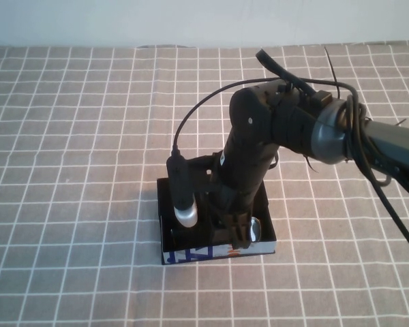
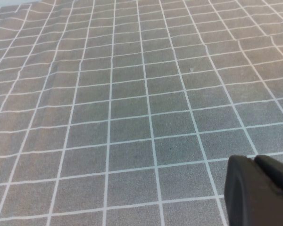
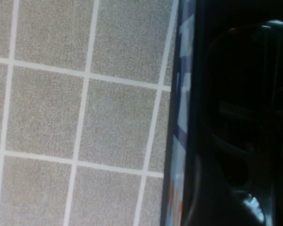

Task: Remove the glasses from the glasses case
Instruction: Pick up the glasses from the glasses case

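Note:
The glasses case (image 1: 191,255) is a black open box with a white front side printed in blue and orange, lying on the checked cloth at the front middle. My right gripper (image 1: 238,230) reaches down into the case from behind. A glossy bit of the black glasses (image 1: 254,230) shows beside it inside the case; the arm hides the rest. In the right wrist view the case's printed side (image 3: 181,117) runs along the dark interior, where a dark lens (image 3: 245,80) lies. My left gripper (image 2: 254,161) is shut and empty over bare cloth, out of the high view.
A grey cloth with a white grid (image 1: 75,136) covers the whole table. The right arm's cables (image 1: 382,184) hang at the right. A pale wall runs along the far edge of the table.

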Controlling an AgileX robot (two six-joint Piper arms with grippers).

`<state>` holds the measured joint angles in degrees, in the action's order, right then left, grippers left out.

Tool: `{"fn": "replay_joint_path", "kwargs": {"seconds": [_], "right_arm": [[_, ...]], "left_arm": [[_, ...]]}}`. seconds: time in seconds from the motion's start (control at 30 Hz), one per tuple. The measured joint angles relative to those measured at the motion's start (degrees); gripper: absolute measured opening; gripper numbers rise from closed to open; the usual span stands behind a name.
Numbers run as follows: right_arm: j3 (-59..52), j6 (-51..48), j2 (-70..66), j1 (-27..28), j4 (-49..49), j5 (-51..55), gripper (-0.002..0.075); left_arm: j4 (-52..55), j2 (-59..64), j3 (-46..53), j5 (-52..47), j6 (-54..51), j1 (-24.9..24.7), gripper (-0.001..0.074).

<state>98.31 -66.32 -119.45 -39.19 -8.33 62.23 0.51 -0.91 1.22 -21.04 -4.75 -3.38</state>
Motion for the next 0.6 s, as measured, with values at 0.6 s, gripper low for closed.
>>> {"fn": "replay_joint_path", "kwargs": {"seconds": [0.6], "right_arm": [[1.69, 0.00, -0.23, 0.00, 1.90, 0.24, 0.0269]], "left_arm": [[0.00, 0.00, 0.00, 0.00, 0.00, 0.00, -0.0005]]}}
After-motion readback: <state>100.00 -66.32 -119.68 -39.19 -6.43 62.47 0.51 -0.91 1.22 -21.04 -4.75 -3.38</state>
